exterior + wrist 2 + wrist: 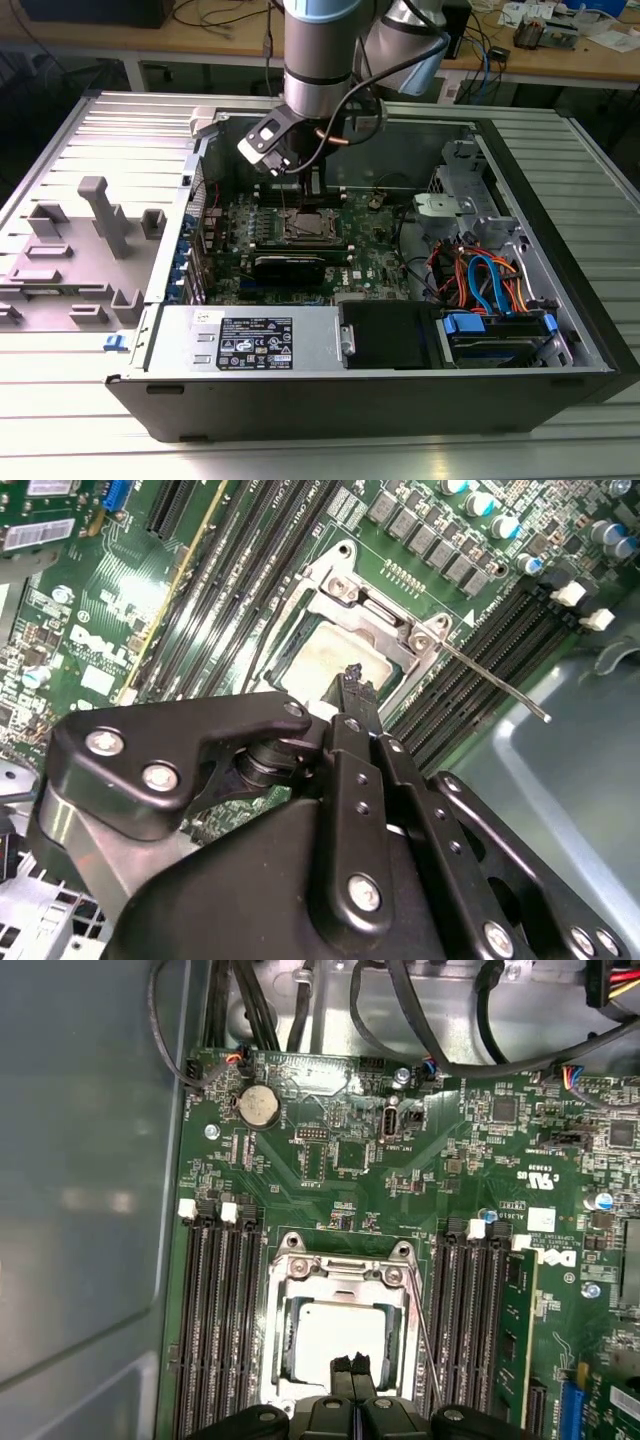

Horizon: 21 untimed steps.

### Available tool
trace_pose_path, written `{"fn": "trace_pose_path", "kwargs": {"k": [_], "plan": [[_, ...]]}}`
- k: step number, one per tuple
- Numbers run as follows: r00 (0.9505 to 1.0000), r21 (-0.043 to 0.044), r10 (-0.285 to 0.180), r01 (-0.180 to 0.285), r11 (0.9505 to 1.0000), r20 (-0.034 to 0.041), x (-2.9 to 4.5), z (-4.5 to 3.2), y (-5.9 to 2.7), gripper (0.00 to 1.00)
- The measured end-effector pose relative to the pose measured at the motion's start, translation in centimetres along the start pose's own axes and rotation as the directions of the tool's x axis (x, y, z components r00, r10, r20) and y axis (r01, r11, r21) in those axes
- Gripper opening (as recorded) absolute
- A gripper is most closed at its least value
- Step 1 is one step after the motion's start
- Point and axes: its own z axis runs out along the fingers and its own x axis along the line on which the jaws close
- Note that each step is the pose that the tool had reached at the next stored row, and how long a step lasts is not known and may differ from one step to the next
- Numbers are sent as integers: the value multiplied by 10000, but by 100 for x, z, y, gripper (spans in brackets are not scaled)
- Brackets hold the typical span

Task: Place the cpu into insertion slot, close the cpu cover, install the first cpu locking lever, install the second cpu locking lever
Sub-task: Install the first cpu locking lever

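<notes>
Currently, your chip (335,1345) sits in the socket (290,1243), with the cover (345,1282) lowered. One lever (495,683) looks unlatched. Claw (350,1365) is pinched shut and empty, above the chip's edge.

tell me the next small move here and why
Probably shift the gripper sideways to the locking lever. The cpu already sits under the lowered cpu cover, while that lever sticks out and looks unlatched.
</notes>
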Motion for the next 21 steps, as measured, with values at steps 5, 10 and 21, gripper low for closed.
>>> {"fn": "trace_pose_path", "kwargs": {"k": [5,10,21], "plan": [[10000,0,0,0,10000,0,2,-103,-1,11],[10000,1,0,0,10000,1,5,-229,-1,11],[9869,38,-1613,1613,9869,8,5,-232,-3,11]]}}
